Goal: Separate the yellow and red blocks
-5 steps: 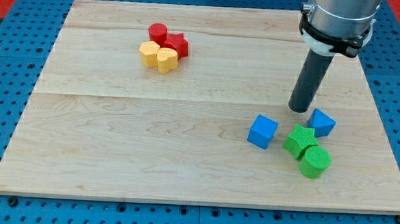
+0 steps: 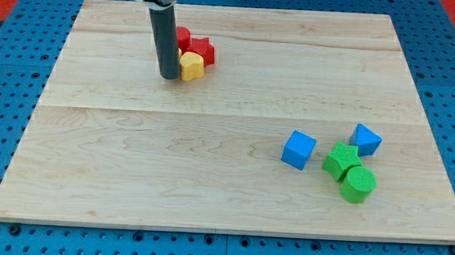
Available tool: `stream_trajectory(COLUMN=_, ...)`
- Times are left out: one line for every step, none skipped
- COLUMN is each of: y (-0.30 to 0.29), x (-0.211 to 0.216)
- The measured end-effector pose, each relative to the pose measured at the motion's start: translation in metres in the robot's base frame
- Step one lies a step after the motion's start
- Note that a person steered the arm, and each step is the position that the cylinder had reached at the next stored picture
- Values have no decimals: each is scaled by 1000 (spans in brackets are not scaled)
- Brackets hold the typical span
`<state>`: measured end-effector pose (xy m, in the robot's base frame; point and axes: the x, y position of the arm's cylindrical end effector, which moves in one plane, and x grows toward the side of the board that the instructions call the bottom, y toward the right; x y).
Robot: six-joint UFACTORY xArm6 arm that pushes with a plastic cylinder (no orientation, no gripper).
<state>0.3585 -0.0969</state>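
Camera view: two red blocks (image 2: 197,46), two visible yellow blocks (image 2: 191,65), beside my tip (image 2: 169,78).

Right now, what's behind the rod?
My tip sits at the cluster's left. Beside the rod show a yellow block, a sliver of another, part of a red cylinder and a red star. Anything directly behind the rod is covered.

— Is there any writing on the wooden board (image 2: 210,166)?
— None; its planks show only grain.
— Do the blocks carry a label or number?
— No, the faces in view are plain colour.
— And the dark rod (image 2: 168,42)?
— No brand or mark can be read on it.
— The blue pegboard (image 2: 1,131) around the board?
— Only rows of holes, no signs.
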Motion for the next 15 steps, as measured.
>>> stream_trajectory(y=16, x=-43)
stream_trajectory(y=33, x=-63)
stream_trajectory(y=17, x=-82)
stream_trajectory(y=-29, x=-82)
stream_trajectory(y=-80, x=-86)
stream_trajectory(y=-49, x=-110)
stream_trajectory(y=22, x=-136)
stream_trajectory(y=90, x=-124)
stream_trajectory(y=24, x=-124)
stream_trajectory(y=14, x=-146)
stream_trajectory(y=80, x=-150)
stream_trajectory(y=128, x=-141)
stream_trajectory(y=131, x=-135)
stream_trajectory(y=136, x=-112)
stream_trajectory(y=141, x=-41)
